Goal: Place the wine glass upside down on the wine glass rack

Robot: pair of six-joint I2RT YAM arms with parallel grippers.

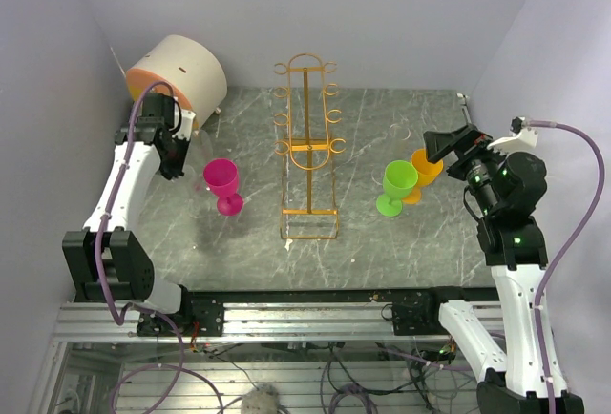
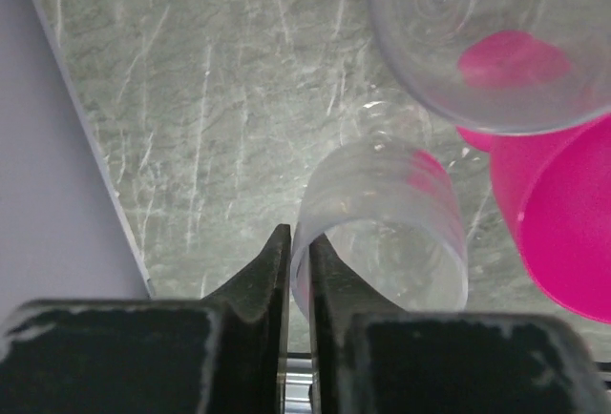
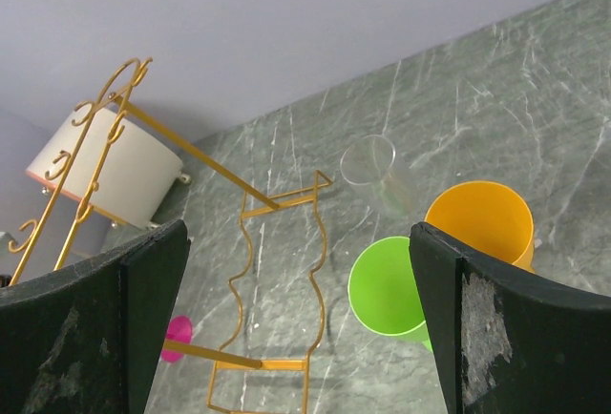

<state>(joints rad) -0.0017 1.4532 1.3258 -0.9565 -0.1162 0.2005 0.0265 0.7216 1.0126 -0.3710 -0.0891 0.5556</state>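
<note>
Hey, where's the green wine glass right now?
In the top view the green wine glass stands upright right of the wine glass rack, close beside the orange wine glass.

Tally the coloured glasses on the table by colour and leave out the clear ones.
Pink glass: 1
Green glass: 1
Orange glass: 1
Total: 3

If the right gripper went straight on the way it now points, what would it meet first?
Most likely the wine glass rack, as the right gripper points almost level, high above the glasses. Depth is hard to judge.
</note>
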